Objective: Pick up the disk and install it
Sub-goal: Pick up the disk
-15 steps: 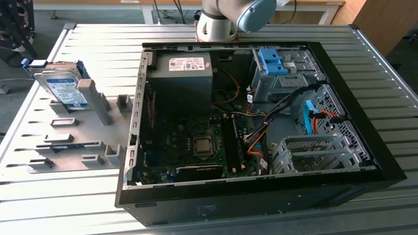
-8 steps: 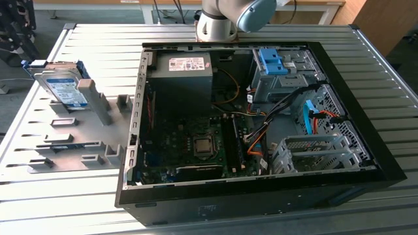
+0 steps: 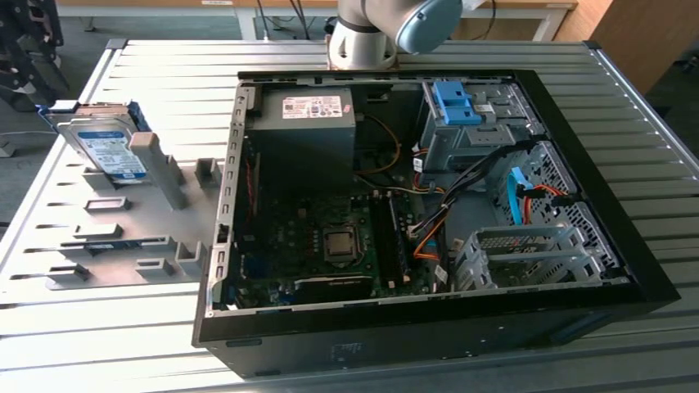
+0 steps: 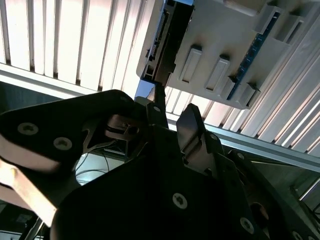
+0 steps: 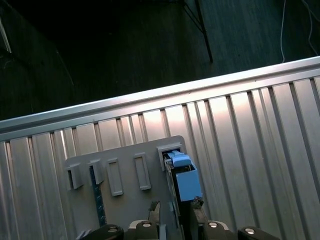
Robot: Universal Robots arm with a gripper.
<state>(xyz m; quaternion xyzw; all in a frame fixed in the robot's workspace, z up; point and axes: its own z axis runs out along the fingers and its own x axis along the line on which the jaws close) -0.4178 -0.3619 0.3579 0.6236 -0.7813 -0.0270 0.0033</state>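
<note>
The pick-up step is in hand, and it has not yet reached a grasp. The disk [image 3: 104, 147] stands on edge in a slot of a grey rack [image 3: 131, 225] on the desk [image 3: 98, 340]. The rack lies just beside the computer case [image 3: 437, 348], on the exterior view's left, and the disk is at the rack's end farthest from the case's front. The case lies open on its side with no part of the disk inside it. The arm [image 3: 377, 37] rises beyond the case's far wall.

The tool [image 4: 174, 109] is open by a moderate gap and holds nothing; in the second wrist view, bright desk slats show between its two fingers. It hangs apart from the disk and is aimed at the rack. In the first wrist view the disk's blue handle [image 5: 184, 179] sits roughly in line with the gap between the fingers.

As a judgement, the grasp calls for keeping that line on the approach so the fingers straddle the handle end and miss the rack's raised posts. The lift should be straight out of the slot, since the slot walls hold the disk upright. Installing calls for a free bay in the case; a metal cage [image 3: 525, 254] near the case's front looks empty, though which bay is meant cannot be told.
</note>
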